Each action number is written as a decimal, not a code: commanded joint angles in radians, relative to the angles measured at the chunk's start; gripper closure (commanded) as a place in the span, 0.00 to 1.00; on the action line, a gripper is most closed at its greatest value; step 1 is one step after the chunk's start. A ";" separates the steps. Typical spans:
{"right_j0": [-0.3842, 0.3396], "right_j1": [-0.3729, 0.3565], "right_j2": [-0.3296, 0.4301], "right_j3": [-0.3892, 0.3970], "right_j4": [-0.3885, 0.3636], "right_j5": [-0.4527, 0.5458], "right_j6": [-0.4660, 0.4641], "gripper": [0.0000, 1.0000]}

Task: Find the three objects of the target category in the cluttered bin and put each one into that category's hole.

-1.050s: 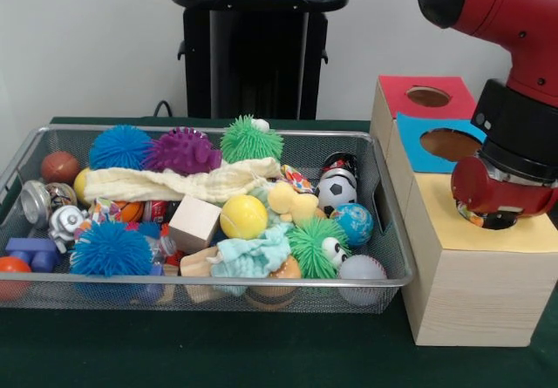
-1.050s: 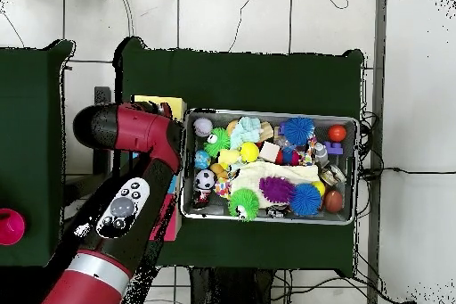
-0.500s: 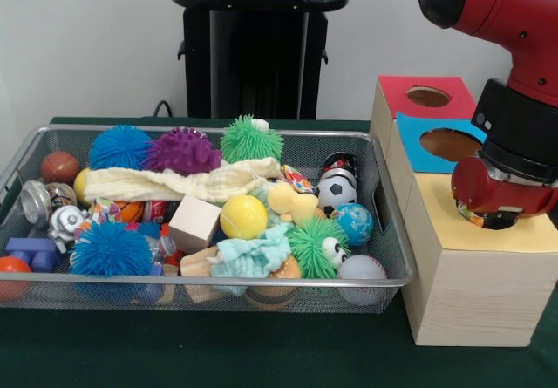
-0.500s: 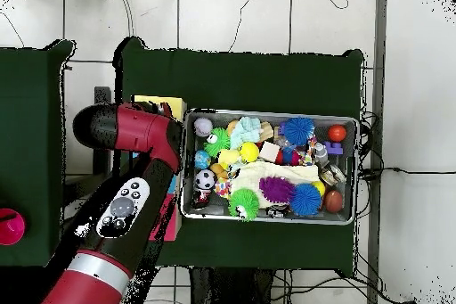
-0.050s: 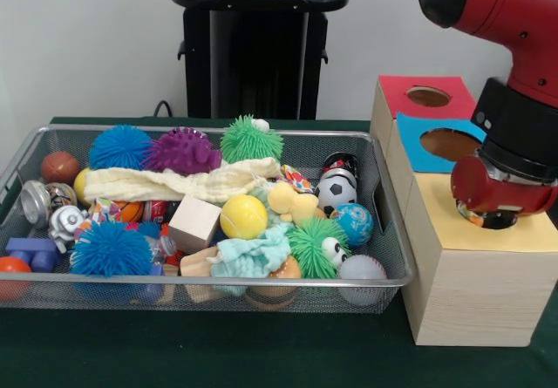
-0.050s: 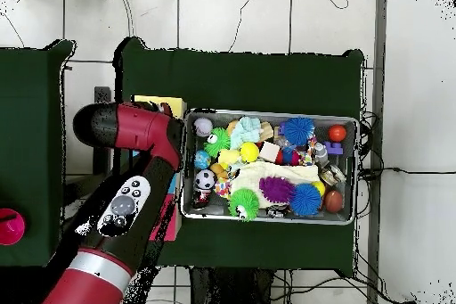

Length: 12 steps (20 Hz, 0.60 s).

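The wire bin (image 5: 209, 281) is full of toys: a yellow ball (image 5: 243, 216), a soccer ball (image 5: 336, 192), a blue globe ball (image 5: 353, 223), a grey ball (image 5: 361, 270), spiky balls in blue (image 5: 111, 248), purple (image 5: 181, 151) and green (image 5: 250, 139), and a wooden cube (image 5: 194, 223). To its right stand three wooden boxes with holes, topped red (image 5: 427, 96), blue (image 5: 449, 144) and yellow (image 5: 523, 235). My gripper (image 5: 499, 218) reaches down into the yellow box's hole, its end hidden inside the box. From overhead, the arm (image 6: 134, 131) covers the boxes beside the bin (image 6: 267, 111).
A cream cloth (image 5: 174, 181) and a teal cloth (image 5: 253, 255) lie across the toys. A brown ball (image 5: 59, 166), metal bells (image 5: 44, 203) and blue blocks (image 5: 30, 253) fill the bin's left end. Dark green cloth (image 5: 218, 344) covers the table.
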 commanded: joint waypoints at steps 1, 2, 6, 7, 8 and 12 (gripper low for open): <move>-0.065 -0.008 0.041 0.002 -0.091 0.157 0.188 0.00; -0.067 -0.008 0.036 -0.013 -0.094 0.174 0.191 0.00; -0.072 -0.024 0.026 -0.044 -0.110 0.228 0.198 0.00; -0.073 -0.027 0.025 -0.049 -0.112 0.236 0.200 0.00; -0.074 -0.029 0.024 -0.058 -0.114 0.250 0.203 0.00; -0.085 -0.033 0.038 -0.091 -0.112 0.274 0.219 0.00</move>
